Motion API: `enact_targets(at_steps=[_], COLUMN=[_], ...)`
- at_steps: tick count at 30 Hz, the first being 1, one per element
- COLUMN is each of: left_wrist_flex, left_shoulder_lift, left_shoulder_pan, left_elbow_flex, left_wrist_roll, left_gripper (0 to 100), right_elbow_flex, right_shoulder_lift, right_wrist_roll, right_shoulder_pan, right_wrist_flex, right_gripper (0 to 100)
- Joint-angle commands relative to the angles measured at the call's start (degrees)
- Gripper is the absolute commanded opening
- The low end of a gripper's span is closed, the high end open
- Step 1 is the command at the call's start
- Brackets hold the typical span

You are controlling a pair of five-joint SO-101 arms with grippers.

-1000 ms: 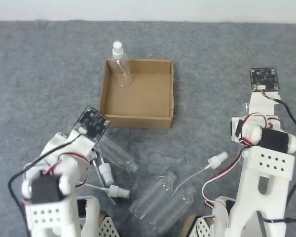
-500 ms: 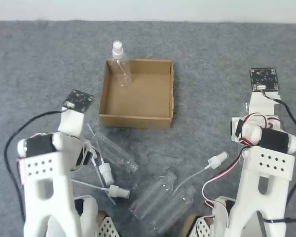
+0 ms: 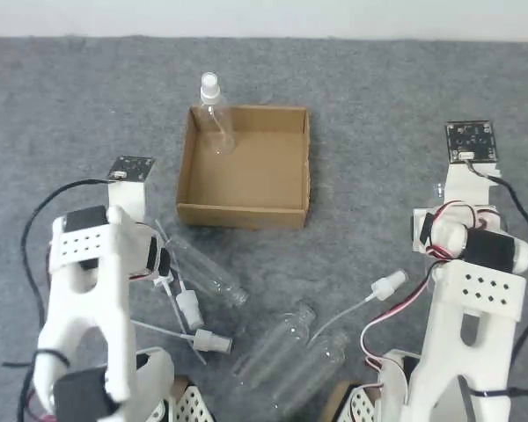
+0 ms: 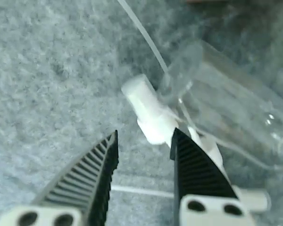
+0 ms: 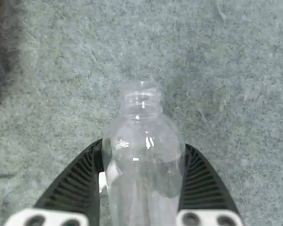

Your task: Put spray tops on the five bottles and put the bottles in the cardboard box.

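My left gripper is open, just above the carpet. A white spray top with a thin tube lies right at its fingertips, against a clear bottle lying on its side. My right gripper is shut on an uncapped clear bottle, neck pointing away over the carpet. In the high view the left arm stands beside that lying bottle and the spray top. A capped bottle leans in the far-left corner of the cardboard box.
Two more uncapped bottles lie side by side near the front centre. Another spray top lies left of them, and a third lies beside the right arm. Grey carpet covers the table.
The left arm has moved down, its wrist sinking towards the carpet. The right arm and its bottle have stayed put.
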Motion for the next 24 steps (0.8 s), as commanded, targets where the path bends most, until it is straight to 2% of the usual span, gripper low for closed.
enact_targets(at_steps=[1, 14, 24], left_wrist_flex=[-4.7, -12.0, -12.0], left_shoulder_lift=[2.2, 9.3, 10.5], left_shoulder_pan=[0.2, -0.1, -0.2], left_elbow_flex=[-3.3, -3.2, -3.6], left_wrist_roll=[2.5, 8.4, 8.4], left_gripper=[17, 17, 6], right_elbow_flex=[-0.6, 1.1, 1.1], right_shoulder_lift=[-1.8, -2.1, -2.1], right_wrist_roll=[-0.4, -0.2, -0.3], right_shoulder_pan=[0.7, 0.7, 0.7], right_wrist_flex=[-1.1, -2.4, -2.3], right_gripper=[6.9, 6.9, 6.9])
